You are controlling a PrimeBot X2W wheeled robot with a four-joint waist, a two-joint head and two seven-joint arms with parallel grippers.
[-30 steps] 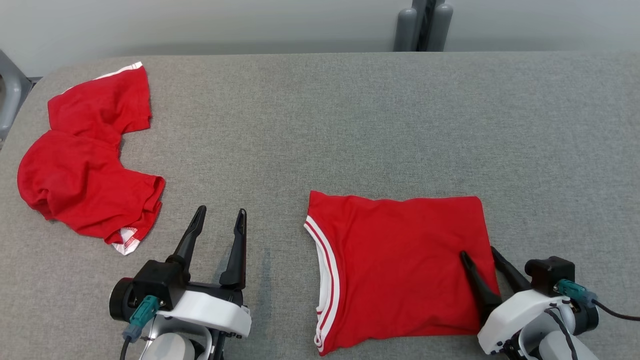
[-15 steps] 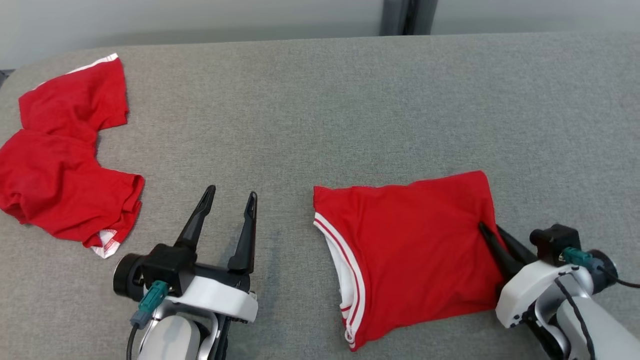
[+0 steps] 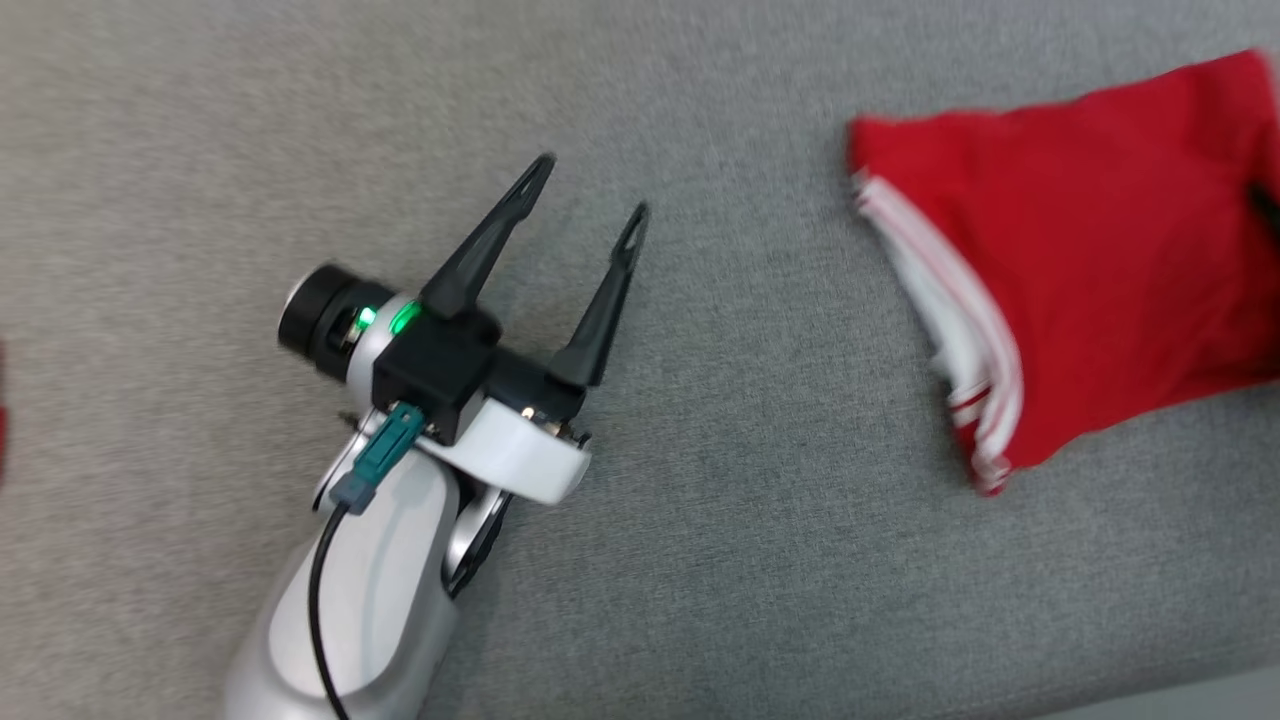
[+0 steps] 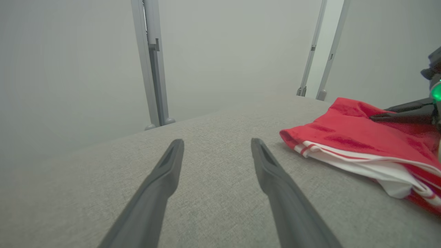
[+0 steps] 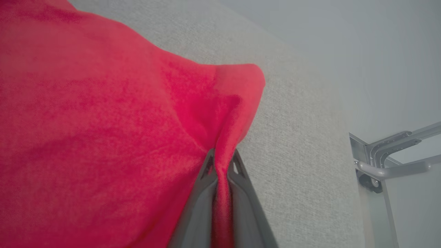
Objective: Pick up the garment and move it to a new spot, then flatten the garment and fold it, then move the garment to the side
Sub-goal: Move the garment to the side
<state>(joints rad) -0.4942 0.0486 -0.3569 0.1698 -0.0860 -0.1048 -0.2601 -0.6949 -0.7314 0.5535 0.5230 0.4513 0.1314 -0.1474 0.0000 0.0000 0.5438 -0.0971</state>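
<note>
Head view: the left fingers [image 3: 482,248] are spread wide over the grey counter [image 3: 750,520]. The folded red shirt [image 3: 1100,250] lies at 2 o'clock, well apart. Left wrist view: the same spread, with the shirt [image 4: 358,136] at 3 o'clock. Right wrist view: the right fingers [image 5: 241,194] pinch a bunched fold at the shirt's edge

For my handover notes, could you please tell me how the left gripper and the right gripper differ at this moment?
The left gripper is open, its jaws spread wide; the right gripper is shut. The left gripper holds nothing and points across the bare grey table, apart from the red garment; the right gripper pinches a fold at that garment's edge. Both are dark and two-fingered.
</note>
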